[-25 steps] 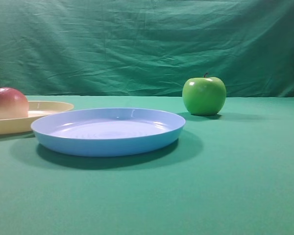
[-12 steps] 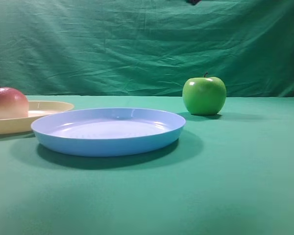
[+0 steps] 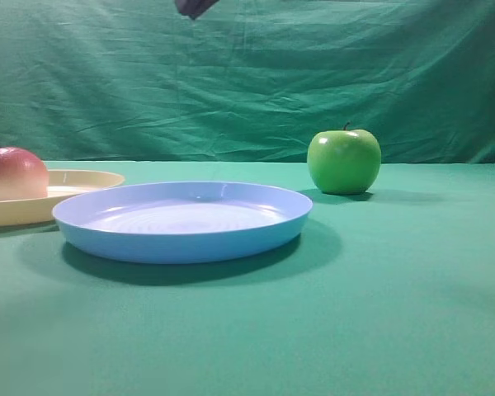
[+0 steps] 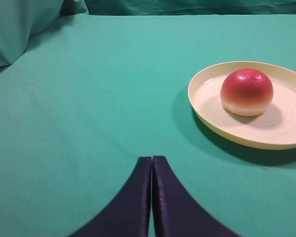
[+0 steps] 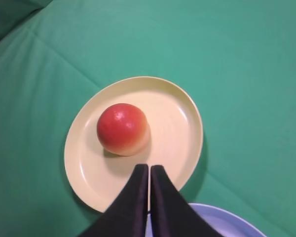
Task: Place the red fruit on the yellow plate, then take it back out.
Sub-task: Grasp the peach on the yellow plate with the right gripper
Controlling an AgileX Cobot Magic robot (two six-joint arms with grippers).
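Note:
The red fruit (image 3: 13,173) sits in the yellow plate (image 3: 82,177) at the far left of the exterior view. From the right wrist view I look straight down on the fruit (image 5: 123,129) and the plate (image 5: 172,123). My right gripper (image 5: 148,166) hangs high above them, shut and empty, and its dark tip (image 3: 196,7) shows at the top edge. In the left wrist view my left gripper (image 4: 151,158) is shut and empty over the cloth. The fruit (image 4: 246,92) and plate (image 4: 286,123) lie ahead of it to the right.
A light blue plate (image 3: 181,219) lies in the middle, right beside the yellow one, and its rim (image 5: 222,222) shows under the right gripper. A green apple (image 3: 343,161) stands at the back right. Green cloth covers the table and the backdrop.
The dark gripper tip came into the top edge of the exterior view and moved left along it. Fruit, plates and apple have not moved.

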